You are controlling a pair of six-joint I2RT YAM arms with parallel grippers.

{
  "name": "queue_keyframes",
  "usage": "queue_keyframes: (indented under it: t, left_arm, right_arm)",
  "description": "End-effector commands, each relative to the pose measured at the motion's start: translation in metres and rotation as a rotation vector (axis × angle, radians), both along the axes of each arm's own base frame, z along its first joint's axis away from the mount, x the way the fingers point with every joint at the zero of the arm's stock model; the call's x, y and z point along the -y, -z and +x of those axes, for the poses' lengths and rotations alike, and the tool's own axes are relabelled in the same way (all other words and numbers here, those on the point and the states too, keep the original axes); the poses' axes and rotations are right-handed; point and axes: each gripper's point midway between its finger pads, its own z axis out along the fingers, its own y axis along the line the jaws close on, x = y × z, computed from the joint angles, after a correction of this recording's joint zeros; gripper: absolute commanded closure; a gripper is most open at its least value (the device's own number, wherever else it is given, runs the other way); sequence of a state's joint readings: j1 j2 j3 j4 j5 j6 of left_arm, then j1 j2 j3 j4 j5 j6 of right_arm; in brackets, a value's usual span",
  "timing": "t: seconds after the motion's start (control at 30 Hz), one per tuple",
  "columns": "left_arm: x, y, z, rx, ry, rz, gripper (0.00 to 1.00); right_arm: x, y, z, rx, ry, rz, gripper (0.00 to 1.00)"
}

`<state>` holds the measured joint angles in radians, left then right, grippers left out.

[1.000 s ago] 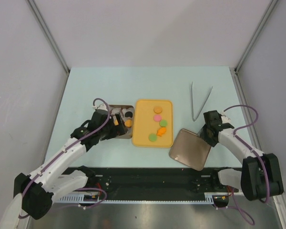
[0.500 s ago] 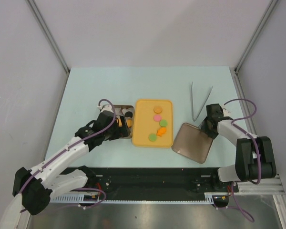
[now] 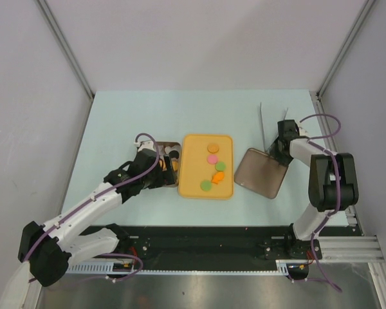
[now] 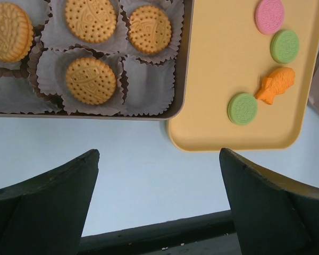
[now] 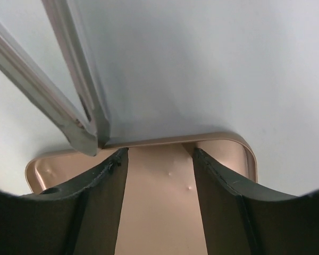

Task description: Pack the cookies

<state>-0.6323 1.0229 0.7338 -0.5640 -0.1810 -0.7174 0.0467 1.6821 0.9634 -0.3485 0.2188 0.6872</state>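
Looking down on a pale blue-green table [image 3: 180, 116] boxed in by grey walls. Hovering the left gripper [image 4: 158, 154] low over the table's near strip, fingers spread wide and gripping nothing, just short of an open metal tin [image 4: 184, 53]. Showing four tan cookies [image 4: 90, 81] sitting in white paper cups [image 4: 149, 87] inside that tin, with two cups beside them lying empty. Picking out, from above, a black disc [image 3: 174, 154] at the tin's right end. Catching more of the batch lying loose on a yellow tray [image 4: 223, 69] set right against the tin's right side: an orange round [image 3: 213, 147], a pink [image 4: 269, 15], two greens [image 4: 285, 46] and an orange fish-shaped piece [image 4: 276, 85]. Placing the right gripper [image 5: 158, 151] over the far edge of a bronze lid [image 5: 159, 202] lying right of the tray, fingers parted partway with the lid's face showing between them, pinching nothing; not telling whether the pads are touching it. Catching the joined end of metal tongs [image 5: 74, 69] meeting the lid's far rim.
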Motion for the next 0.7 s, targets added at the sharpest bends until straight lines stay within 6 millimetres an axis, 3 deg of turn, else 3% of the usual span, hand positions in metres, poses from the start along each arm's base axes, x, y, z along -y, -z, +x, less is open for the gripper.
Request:
queue_keyframes:
  t: [0.0, 0.13, 0.23, 0.27, 0.37, 0.47, 0.67]
  left_arm:
    - [0.006, -0.018, 0.009, 0.045, -0.006, -0.02, 0.0]
    - [0.006, -0.018, 0.009, 0.048, -0.002, -0.019, 0.0]
    - [0.005, -0.019, 0.008, 0.052, -0.001, -0.021, 0.0]
    - [0.004, -0.019, 0.008, 0.056, -0.003, -0.019, 0.0]
    - [0.003, -0.022, 0.009, 0.072, -0.009, -0.022, 0.0]
    - [0.006, -0.025, 0.01, 0.082, 0.001, -0.04, 0.0]
    - [0.009, -0.024, 0.005, 0.072, 0.022, -0.058, 0.0]
  right_arm:
    - [0.006, -0.012, 0.034, 0.031, -0.012, -0.027, 0.43]
    - [0.012, -0.02, 0.048, 0.042, -0.021, -0.039, 0.41]
    - [0.019, -0.051, 0.046, 0.1, 0.005, -0.051, 0.41]
    - [0.02, -0.072, 0.046, 0.146, 0.017, -0.05, 0.41]
    - [0.02, -0.105, 0.033, 0.193, 0.018, -0.042, 0.41]
    - [0.027, -0.106, 0.007, 0.118, 0.014, -0.089, 0.41]
    - [0.027, -0.068, -0.048, -0.04, -0.005, -0.104, 0.45]
